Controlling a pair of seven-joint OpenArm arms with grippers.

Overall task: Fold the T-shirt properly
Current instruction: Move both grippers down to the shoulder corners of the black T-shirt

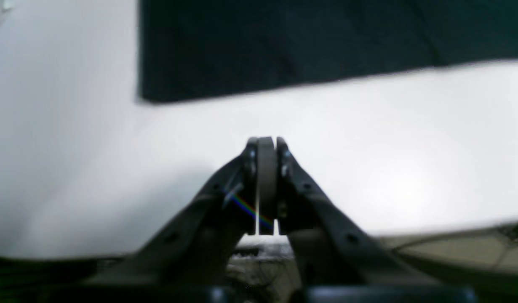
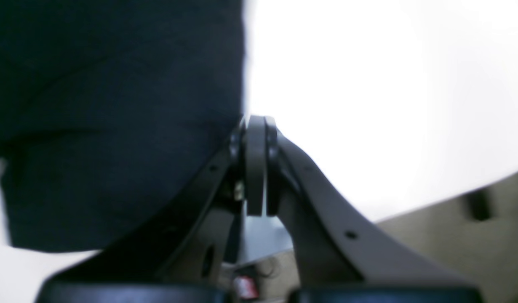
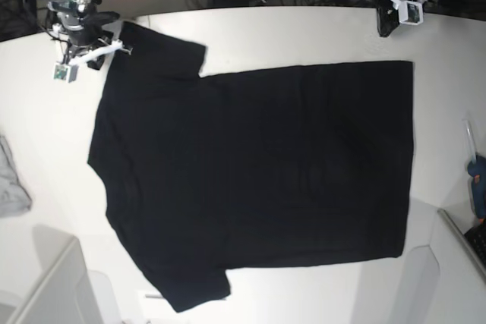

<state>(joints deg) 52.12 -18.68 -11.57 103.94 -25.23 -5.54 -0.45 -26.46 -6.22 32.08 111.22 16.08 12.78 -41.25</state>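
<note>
Lying beside right pincer (image 2: 256, 122): T-shirt (image 3: 258, 180)

Black T-shirt (image 3: 254, 180) spread flat on the white bench (image 3: 304, 32)

It is plain black and short-sleeved, lying unfolded and mostly smooth, turned sideways: neck and both sleeves toward the left of the base view, straight hem toward the right. One sleeve points to the far left corner, the other to the near edge.
</note>
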